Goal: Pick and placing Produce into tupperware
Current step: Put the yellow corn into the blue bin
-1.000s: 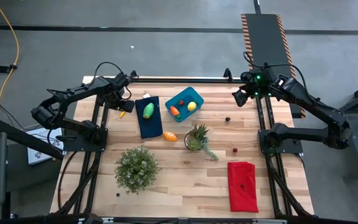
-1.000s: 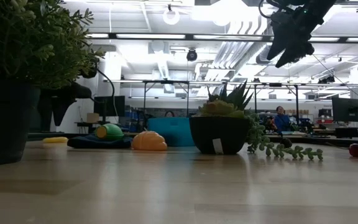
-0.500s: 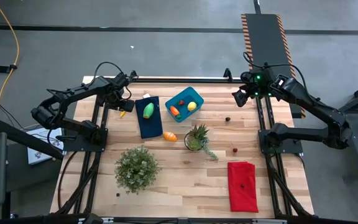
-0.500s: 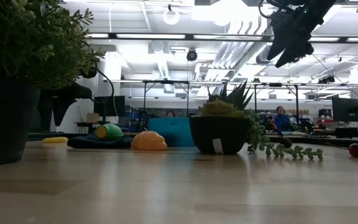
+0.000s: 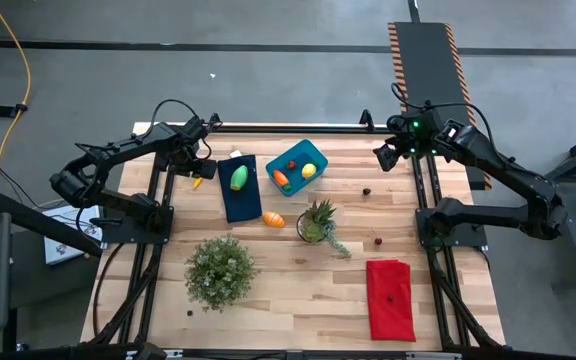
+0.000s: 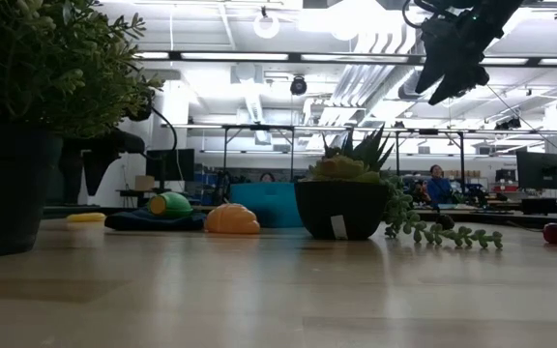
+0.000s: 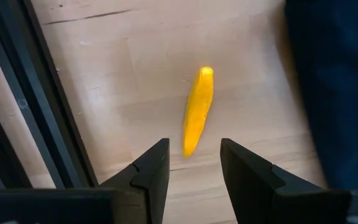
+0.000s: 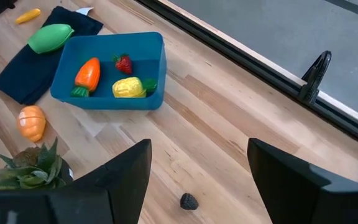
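My left gripper (image 7: 189,169) hung fingers apart just above the yellow pepper (image 7: 197,111) on the table (image 7: 117,74); my right gripper (image 8: 194,180) waited spread.

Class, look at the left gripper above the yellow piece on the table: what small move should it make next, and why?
Probably lower straight down. The left gripper is open and hangs over one end of the yellow piece, which lies on bare wood outside the blue tub, so lowering would bring the fingers around it.

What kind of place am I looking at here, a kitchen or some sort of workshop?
Most likely a robotics lab or workshop, not a kitchen. A wooden table sits on a bare concrete floor, the produce is toy-like, and the low view shows ceiling pipes and rows of desks with monitors behind.
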### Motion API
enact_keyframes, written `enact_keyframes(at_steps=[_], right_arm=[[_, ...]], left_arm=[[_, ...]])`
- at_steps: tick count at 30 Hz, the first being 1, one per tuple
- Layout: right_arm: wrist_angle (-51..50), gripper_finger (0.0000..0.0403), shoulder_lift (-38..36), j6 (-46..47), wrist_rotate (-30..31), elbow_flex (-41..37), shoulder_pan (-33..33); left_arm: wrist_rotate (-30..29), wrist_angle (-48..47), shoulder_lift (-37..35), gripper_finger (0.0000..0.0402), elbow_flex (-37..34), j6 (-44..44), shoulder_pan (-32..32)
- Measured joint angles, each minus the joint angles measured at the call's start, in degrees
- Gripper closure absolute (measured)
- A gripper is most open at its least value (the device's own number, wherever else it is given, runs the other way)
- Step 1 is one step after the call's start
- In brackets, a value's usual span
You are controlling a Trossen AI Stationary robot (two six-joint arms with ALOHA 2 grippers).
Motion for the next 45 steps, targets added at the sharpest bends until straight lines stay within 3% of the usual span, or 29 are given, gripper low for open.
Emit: enact_keyframes(at_steps=[11,29,45], right_arm=[[0.73,0.0147,0.0,3.11,-1.31,0.02,1.11],[2.04,0.0147,-0.02,3.26,-1.95,0.02,7.2],[4.32,0.0147,-0.02,1.37,-2.79,0.02,8.24]], left_arm=[[0.32,0.51,0.0,0.027,0.02,-0.68,0.0],[1.55,0.55,0.0,0.027,0.02,-13.37,0.0],[1.49,1.49,0.0,0.027,0.02,-19.15,0.0]])
